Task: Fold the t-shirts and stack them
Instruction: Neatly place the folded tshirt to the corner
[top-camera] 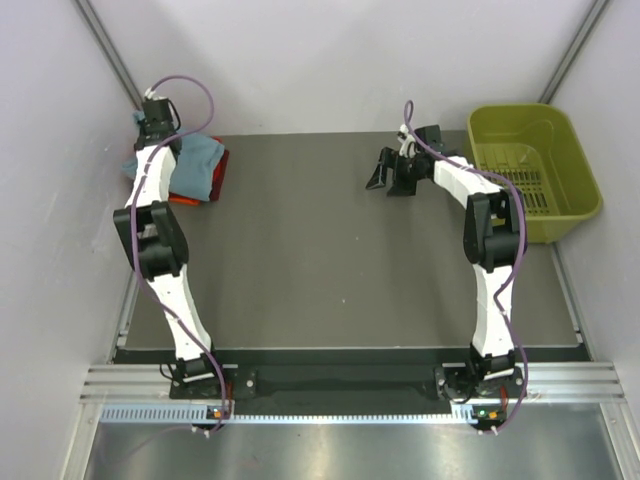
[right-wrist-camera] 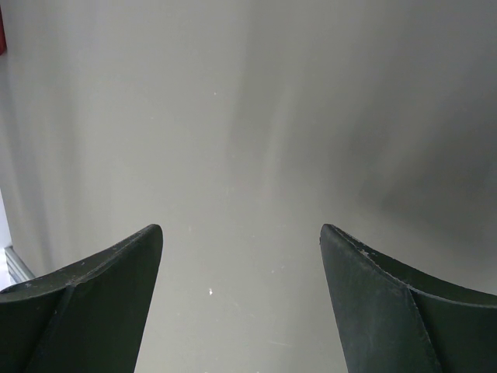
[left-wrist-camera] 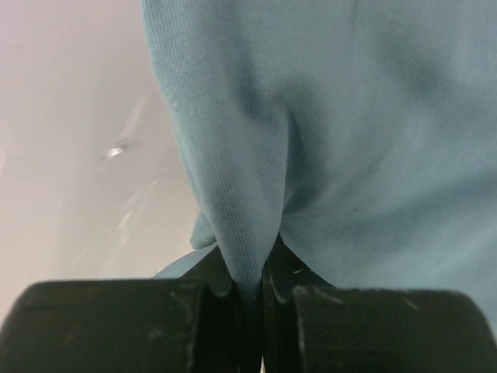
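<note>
While the left gripper (left-wrist-camera: 260, 268) is clamped on a fold of the grey-blue t-shirt (top-camera: 203, 153), bunched over the red folded shirts (top-camera: 218, 182) at the far-left corner of the table (top-camera: 320, 260), we note the right gripper (right-wrist-camera: 241, 230) spread wide, empty, well off to the shirt's right.

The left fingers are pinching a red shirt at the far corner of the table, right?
Not quite. The left fingers are pinching the grey-blue shirt, not a red one; the left wrist view shows its cloth caught between them. It is at the far corner, and the red shirt lies under the grey-blue one.
</note>
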Controlling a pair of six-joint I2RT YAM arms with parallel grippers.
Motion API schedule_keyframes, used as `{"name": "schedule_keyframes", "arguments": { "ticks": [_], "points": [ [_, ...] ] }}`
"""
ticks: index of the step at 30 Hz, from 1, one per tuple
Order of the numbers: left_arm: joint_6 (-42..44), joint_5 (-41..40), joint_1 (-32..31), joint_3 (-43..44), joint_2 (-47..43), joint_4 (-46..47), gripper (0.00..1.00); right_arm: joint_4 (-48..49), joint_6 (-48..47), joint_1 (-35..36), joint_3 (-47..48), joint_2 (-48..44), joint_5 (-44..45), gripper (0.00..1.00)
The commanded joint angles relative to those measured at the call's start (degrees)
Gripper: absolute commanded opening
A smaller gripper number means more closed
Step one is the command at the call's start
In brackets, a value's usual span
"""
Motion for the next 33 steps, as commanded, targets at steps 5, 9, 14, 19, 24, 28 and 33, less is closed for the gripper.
{"name": "schedule_keyframes", "arguments": {
  "ticks": [5,9,14,19,24,28,33],
  "points": [
    [2.5,-3.6,0.6,7.3,6.7,7.2,0.0,1.4,-0.9,1.0,-0.6,-4.6,0.0,0.83],
    [3.6,-5.5,0.5,8.7,8.4,9.1,0.0,1.2,-1.2,1.3,-0.9,-4.9,0.2,0.83],
    [6.3,-8.6,0.8,9.5,10.8,11.9,0.0,1.1,-1.6,1.5,-1.0,-5.0,0.5,0.83],
    [5.5,-9.3,1.1,8.6,11.3,10.8,0.0,0.6,-1.8,1.5,-0.3,-5.0,0.7,0.83],
    [5.5,-9.9,1.9,8.7,12.5,11.5,0.0,0.6,-1.9,1.8,-0.5,-4.8,1.1,0.83],
    [4.9,-10.8,1.8,8.8,13.3,11.6,0.0,0.6,-1.9,2.3,-0.3,-4.5,1.4,0.83],
    [5.1,-11.8,1.8,8.3,13.4,11.7,0.02,0.6,-1.9,2.8,0.4,-4.2,1.4,0.83]
  ]
}}
